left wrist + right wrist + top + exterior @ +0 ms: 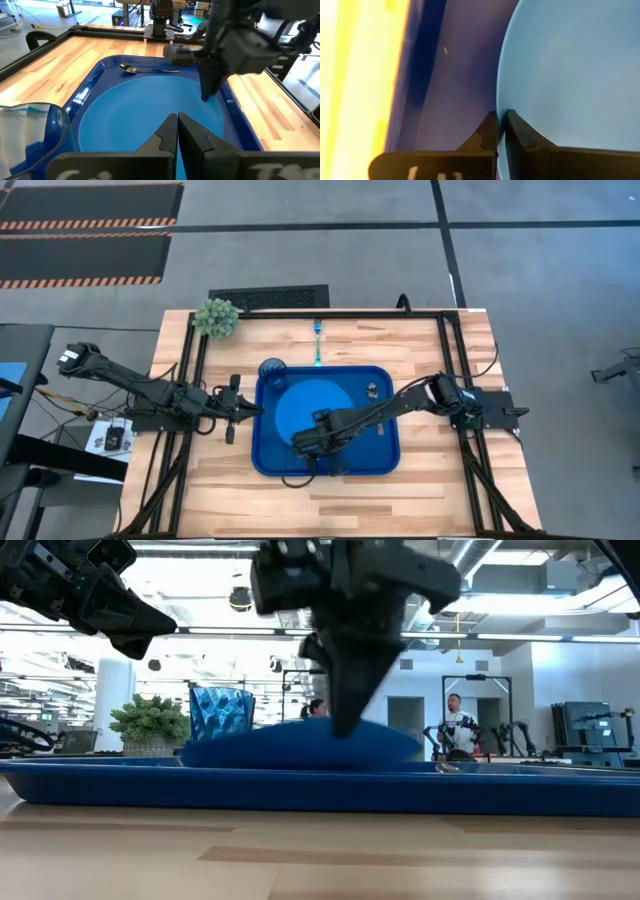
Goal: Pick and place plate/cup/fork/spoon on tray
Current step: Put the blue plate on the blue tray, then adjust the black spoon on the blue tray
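Plate [310, 408] sat tilted inside the tray [380, 460], filling the middle of it at the centre of my overhead frame, and I saw the right gripper [303, 443] down at the plate's lower edge, toward the bottom rim of the tray. Through its wrist camera its two fingers [490, 131] straddled the plate's rim [502, 107] with only a narrow slit between them, pinched on that edge, so I read it as grasping the plate. In the table-level view the plate [300, 745] looked lifted on one side, sitting as a blue hump above the tray wall [320, 788]. The cup [272, 369] stood in the tray's upper left corner, just beside the plate. The spoon [372, 390] lay in the tray near its upper right corner. The fork [318, 345] rested on the wooden table [420, 350] above the tray, outside it. The left gripper [247, 409] waited at the tray's left edge, fingers clenched together on nothing.
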`<state>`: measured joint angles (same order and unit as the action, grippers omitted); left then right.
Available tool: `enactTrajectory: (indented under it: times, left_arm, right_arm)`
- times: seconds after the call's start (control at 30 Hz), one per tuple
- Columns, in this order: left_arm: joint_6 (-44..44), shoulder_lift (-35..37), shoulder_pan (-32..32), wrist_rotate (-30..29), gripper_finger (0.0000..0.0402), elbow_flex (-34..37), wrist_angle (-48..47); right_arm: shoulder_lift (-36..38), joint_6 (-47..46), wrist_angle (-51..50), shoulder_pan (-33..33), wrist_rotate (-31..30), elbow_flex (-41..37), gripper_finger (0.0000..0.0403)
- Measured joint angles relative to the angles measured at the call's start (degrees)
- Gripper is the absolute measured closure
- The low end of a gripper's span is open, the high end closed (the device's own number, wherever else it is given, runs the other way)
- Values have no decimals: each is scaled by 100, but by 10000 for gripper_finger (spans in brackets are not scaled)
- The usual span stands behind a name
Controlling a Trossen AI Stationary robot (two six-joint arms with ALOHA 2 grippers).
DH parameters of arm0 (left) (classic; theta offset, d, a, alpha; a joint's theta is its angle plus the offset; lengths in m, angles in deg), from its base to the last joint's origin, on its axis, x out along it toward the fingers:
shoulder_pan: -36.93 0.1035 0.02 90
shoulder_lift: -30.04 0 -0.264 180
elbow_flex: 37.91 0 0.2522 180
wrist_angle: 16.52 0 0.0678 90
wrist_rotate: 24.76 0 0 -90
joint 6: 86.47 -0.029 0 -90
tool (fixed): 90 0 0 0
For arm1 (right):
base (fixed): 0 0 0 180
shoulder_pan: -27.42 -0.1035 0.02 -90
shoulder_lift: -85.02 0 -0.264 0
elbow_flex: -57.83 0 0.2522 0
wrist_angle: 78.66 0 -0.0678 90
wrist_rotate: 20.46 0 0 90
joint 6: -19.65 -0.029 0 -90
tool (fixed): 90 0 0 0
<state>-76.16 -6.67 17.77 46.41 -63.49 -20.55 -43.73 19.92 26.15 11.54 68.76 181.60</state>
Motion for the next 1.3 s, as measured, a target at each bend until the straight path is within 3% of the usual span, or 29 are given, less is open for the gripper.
enactTrajectory:
  times: [0.2,0.7,1.0,1.3]
  left_arm:
    - [0,-1,0,0,401,0,0]
    - [0,-2,-1,-1,401,0,2]
    - [0,0,-1,0,401,0,1]
    - [0,-2,-2,1,401,0,0]
  right_arm:
    - [-5,-32,87,29,86,-340,374]
    - [-7,108,614,27,108,-343,356]
    - [-9,70,682,25,130,-343,322]
    - [-8,-67,668,16,113,-343,258]
